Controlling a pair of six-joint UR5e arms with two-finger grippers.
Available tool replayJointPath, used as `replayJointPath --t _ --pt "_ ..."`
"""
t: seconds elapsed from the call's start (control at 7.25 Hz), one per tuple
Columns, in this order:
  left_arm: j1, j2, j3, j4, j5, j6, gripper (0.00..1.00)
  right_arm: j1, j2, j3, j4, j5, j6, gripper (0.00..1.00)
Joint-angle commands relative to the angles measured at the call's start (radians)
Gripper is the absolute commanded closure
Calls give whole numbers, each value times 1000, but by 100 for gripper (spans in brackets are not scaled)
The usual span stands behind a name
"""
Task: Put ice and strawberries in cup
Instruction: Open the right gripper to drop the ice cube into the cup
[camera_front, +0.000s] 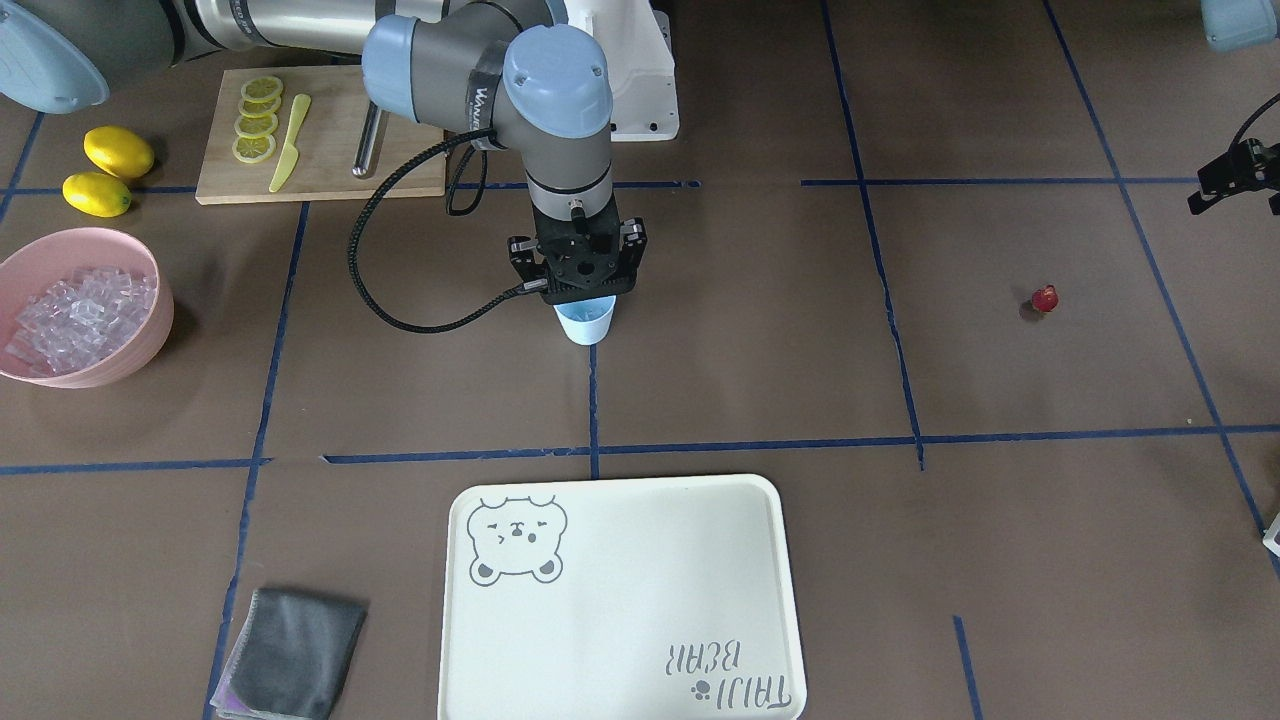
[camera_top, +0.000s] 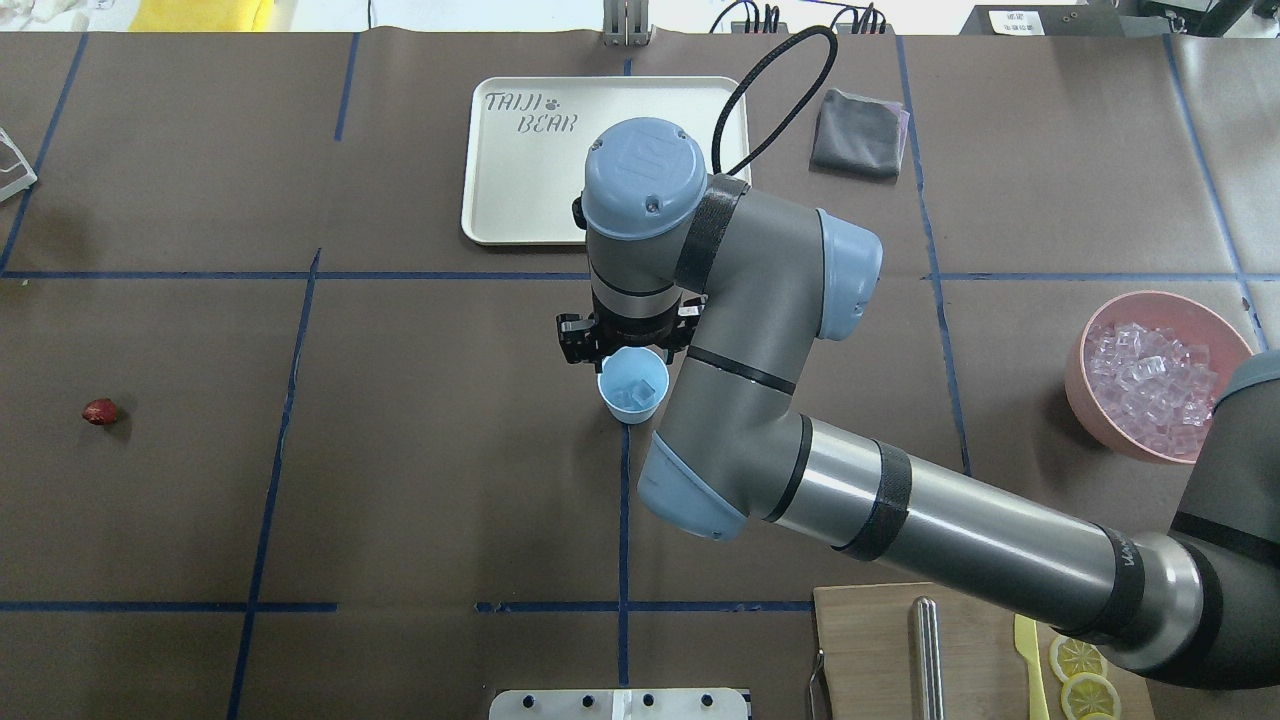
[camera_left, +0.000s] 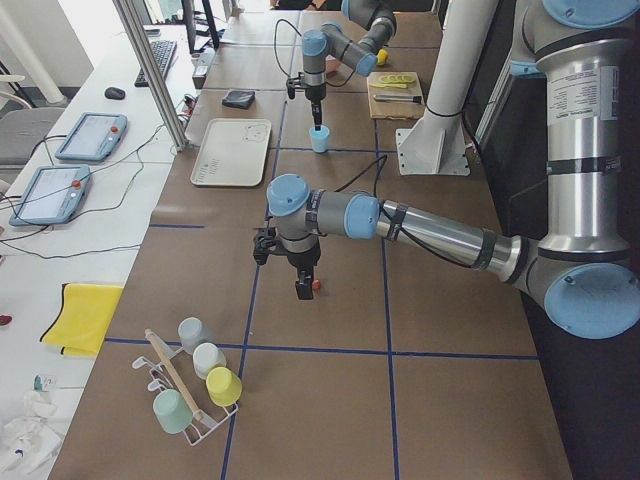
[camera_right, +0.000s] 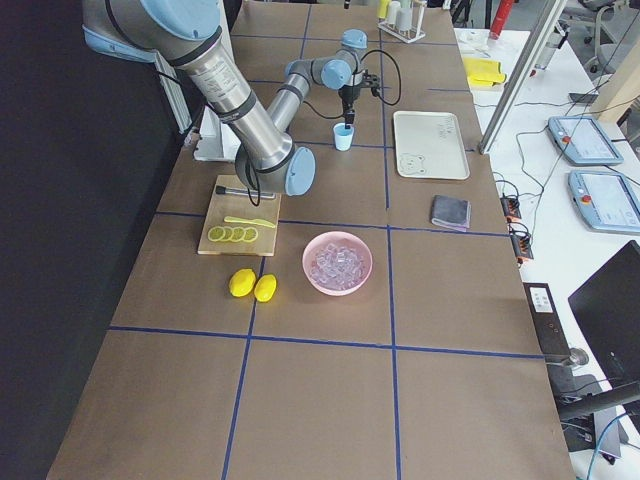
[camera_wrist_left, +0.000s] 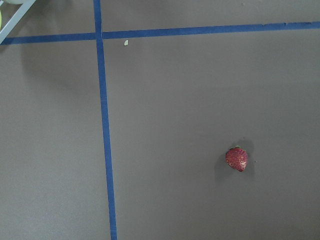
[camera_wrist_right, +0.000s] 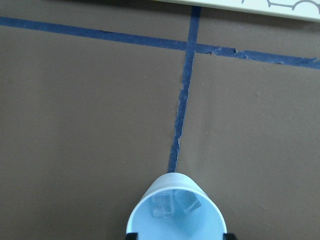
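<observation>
Cup (camera_top: 632, 385) plain light blue, tapered, right under my right gripper (camera_front: 580, 290), jaws wide astride its rim, clear ice cubes (camera_wrist_right: 172, 205) inside, glossy red strawberry (camera_wrist_left: 236, 159) beneath my left gripper (camera_left: 305, 290), jaws wide open, tray (camera_top: 520, 200) reads TAIJI BEAR

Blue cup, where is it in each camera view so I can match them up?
Front-facing: cup at centre.
Overhead: cup at centre.
Exterior left: cup far off, upper middle.
Exterior right: cup upper middle.
Left wrist: not in it.
Right wrist: cup at the bottom edge.
Landmark: the cream bear tray nearby.
</observation>
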Motion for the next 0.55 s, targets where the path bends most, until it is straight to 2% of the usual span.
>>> replayJointPath --t 0.0,0.28,0.41 --pt "0 0 0 1 0 0 0 0 3 17 -19 12 1 2" --pt "0 -3 0 1 0 0 0 69 0 165 -160 34 -5 1" --pt "0 -3 0 1 0 0 0 119 -44 263 -193 58 -27 0"
